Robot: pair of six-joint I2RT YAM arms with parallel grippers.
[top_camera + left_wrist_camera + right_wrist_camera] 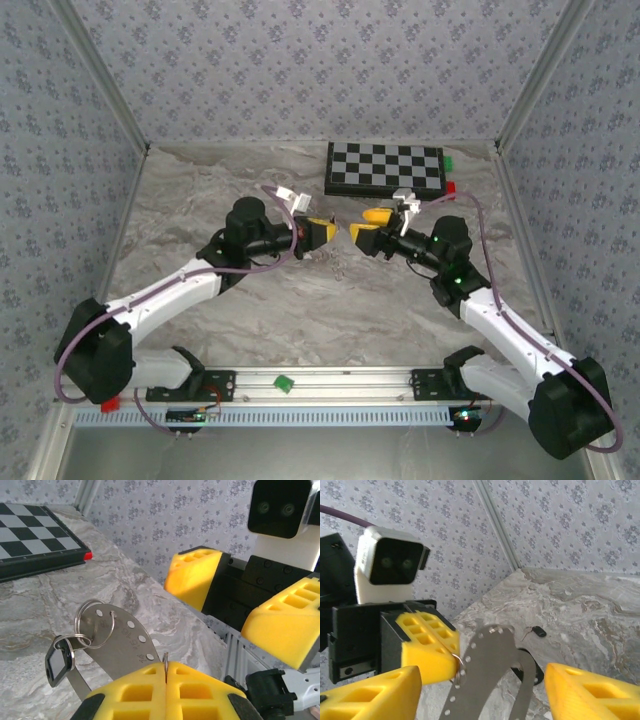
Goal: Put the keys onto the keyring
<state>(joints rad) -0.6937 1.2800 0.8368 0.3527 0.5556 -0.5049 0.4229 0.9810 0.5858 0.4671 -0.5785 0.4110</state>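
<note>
From above, the left claw [320,235] and right claw [366,226] meet at centre frame over the counter [300,320]. Left wrist: the left claw is clamped on a thin ring through a holed plate [120,645]; a keyring [95,624] carrying one key [59,664] hangs lower left. Right wrist: the right claw gapes empty either side of the plate; a loose key [536,631] lies on the counter, right of centre. Best fetch it gently, with the plate held steady.
</note>
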